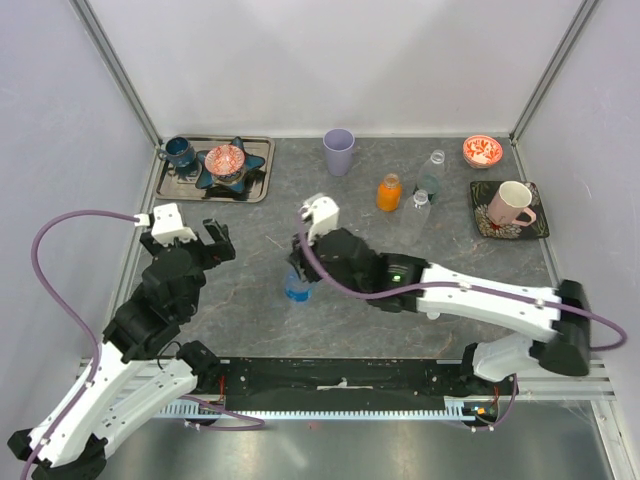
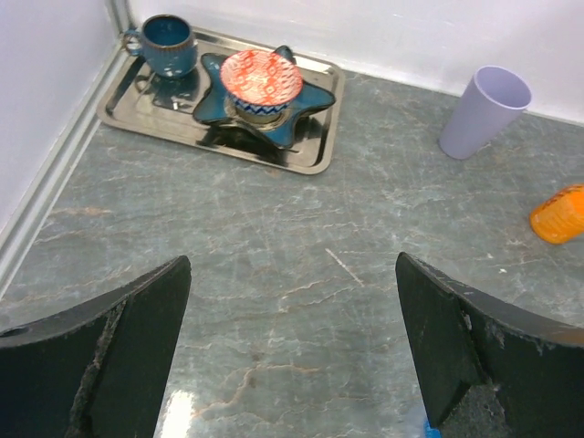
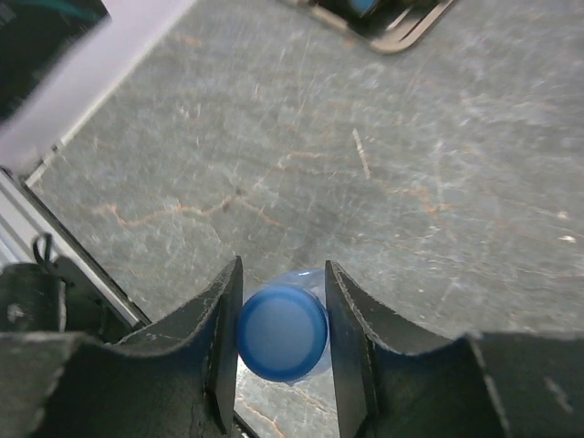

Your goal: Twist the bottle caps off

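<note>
Left arm folded; left gripper (image 2: 292,265) jaws wide apart, holding nothing. Right arm stretched leftward; right gripper (image 3: 283,274) pointing down, clamped on blue cap (image 3: 281,330).

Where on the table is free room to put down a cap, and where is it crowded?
Free: the middle, between metal tray, lilac cup and blue bottle. Crowded: back right, around orange bottle, two clear bottles, red bowl, mug.

Near middle of desk, cannot see most of blue bottle (image 1: 296,290) from above: covered by right gripper (image 1: 300,272). From right wrist, only sliver of body beneath blue cap (image 3: 282,331). Cut by left wrist frame edge: orange bottle (image 2: 559,213). Too small to read: labels on clear bottles (image 1: 431,178) near far edge.
</note>
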Tool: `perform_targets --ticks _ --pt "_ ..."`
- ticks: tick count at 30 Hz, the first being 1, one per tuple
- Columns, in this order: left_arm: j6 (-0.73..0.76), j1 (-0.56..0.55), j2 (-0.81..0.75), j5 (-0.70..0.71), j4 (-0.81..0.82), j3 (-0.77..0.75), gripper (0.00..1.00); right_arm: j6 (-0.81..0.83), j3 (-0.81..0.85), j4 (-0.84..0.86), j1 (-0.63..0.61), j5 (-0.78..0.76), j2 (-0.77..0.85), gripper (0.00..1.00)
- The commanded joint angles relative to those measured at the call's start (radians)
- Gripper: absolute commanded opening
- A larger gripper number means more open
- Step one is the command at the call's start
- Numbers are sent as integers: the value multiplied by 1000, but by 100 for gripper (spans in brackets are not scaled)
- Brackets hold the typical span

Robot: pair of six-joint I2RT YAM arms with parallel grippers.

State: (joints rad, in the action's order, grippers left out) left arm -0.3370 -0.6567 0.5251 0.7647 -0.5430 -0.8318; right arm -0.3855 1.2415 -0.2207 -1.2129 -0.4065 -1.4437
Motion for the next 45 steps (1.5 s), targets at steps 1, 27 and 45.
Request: perform_targets --ticks 1,27,45 --pt "39 3 68 -100 176 -44 100 -78 41 -98 67 -137 193 2" --pt "-188 118 621 -1908 833 -245 99 -250 226 -261 398 525 371 0" --pt "-62 32 632 -1852 742 -225 97 -302 208 -120 400 583 332 0"
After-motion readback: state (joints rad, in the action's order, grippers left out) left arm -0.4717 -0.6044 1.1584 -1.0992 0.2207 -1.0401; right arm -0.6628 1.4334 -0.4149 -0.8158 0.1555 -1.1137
